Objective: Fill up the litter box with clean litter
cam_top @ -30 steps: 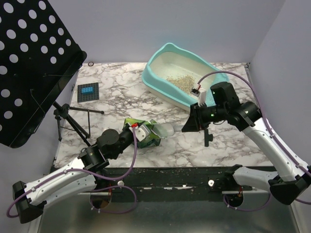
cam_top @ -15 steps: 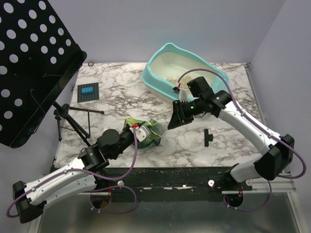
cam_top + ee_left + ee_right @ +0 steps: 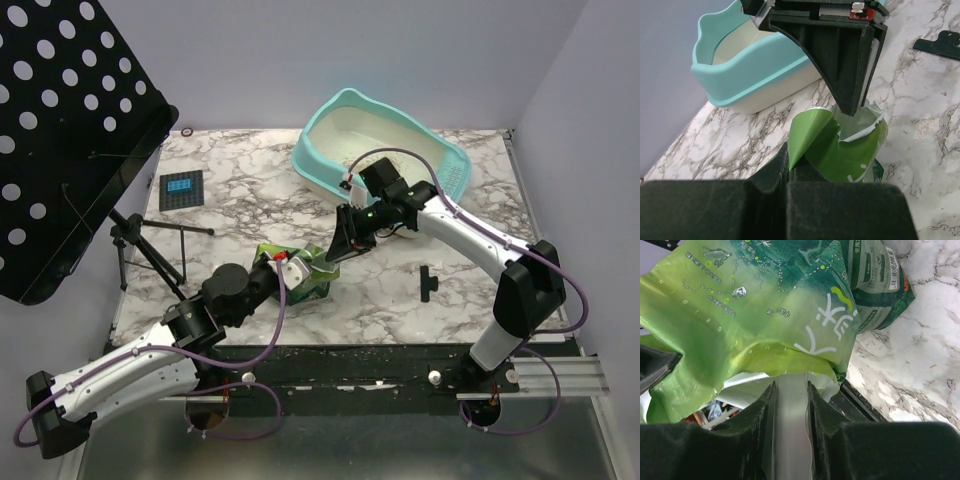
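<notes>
The turquoise litter box (image 3: 440, 158) stands at the back right of the table, and its wall (image 3: 750, 65) also shows in the left wrist view. My right arm hides the clean litter. A crinkly green bag (image 3: 305, 283) sits upright at the table's middle. My left gripper (image 3: 290, 268) is shut on the bag's torn top edge (image 3: 805, 132), holding the mouth apart. My right gripper (image 3: 336, 254) is shut on the handle of a clear plastic scoop (image 3: 790, 410). The scoop's front end is hidden inside the bag's mouth (image 3: 765, 305).
A black clip (image 3: 428, 282) lies right of the bag. A small black square device (image 3: 182, 189) and a tripod (image 3: 150, 250) stand at the left under a tilted perforated black panel (image 3: 60, 130). A small ring (image 3: 189, 131) lies at the back edge.
My right arm has swung left from beside the litter box to the bag, bringing the scoop into the bag's mouth. The left arm and bag have stayed put.
</notes>
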Robot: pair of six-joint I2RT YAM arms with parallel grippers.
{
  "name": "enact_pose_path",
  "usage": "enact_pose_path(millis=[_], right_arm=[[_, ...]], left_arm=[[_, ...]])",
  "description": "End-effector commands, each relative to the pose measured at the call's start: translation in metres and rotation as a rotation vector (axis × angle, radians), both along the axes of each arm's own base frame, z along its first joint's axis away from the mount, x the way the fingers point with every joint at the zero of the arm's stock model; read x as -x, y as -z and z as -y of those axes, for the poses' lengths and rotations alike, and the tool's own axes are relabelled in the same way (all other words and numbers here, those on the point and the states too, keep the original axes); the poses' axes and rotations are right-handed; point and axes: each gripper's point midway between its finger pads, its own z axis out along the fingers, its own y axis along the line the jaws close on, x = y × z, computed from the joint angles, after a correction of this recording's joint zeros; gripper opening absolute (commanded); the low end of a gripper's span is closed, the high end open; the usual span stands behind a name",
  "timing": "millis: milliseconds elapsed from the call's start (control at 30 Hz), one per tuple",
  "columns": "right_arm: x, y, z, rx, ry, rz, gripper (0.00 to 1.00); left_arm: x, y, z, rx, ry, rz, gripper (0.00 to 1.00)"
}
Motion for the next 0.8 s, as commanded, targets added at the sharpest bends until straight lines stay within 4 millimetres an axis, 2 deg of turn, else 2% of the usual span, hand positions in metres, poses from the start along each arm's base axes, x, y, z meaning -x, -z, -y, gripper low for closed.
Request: enact_pose_path(millis=[0, 100, 233, 400, 767], right_arm=[[-0.027, 0.038, -0.009, 0.005, 0.096, 0.007, 0.00], [-0.025, 0.043, -0.023, -0.114, 0.096, -0.007, 0.00], [-0.023, 0.048, -0.032, -0.222, 0.096, -0.001, 0.00], [-0.024, 0.025, -0.040, -0.371, 0.078, 0.084, 0.00], [0.002, -0.017, -0.038, -0.635, 0.009, 0.145, 0.00]], left_arm=[[-0.002, -0.012, -0.007, 0.029, -0.039, 0.005, 0.00], [-0.003, -0.010, -0.007, 0.023, -0.041, 0.004, 0.00], [-0.003, -0.008, -0.007, 0.020, -0.039, 0.004, 0.00], [-0.003, -0.004, -0.006, 0.005, -0.035, 0.004, 0.00], [-0.001, 0.004, -0.007, -0.042, -0.014, 0.011, 0.00]])
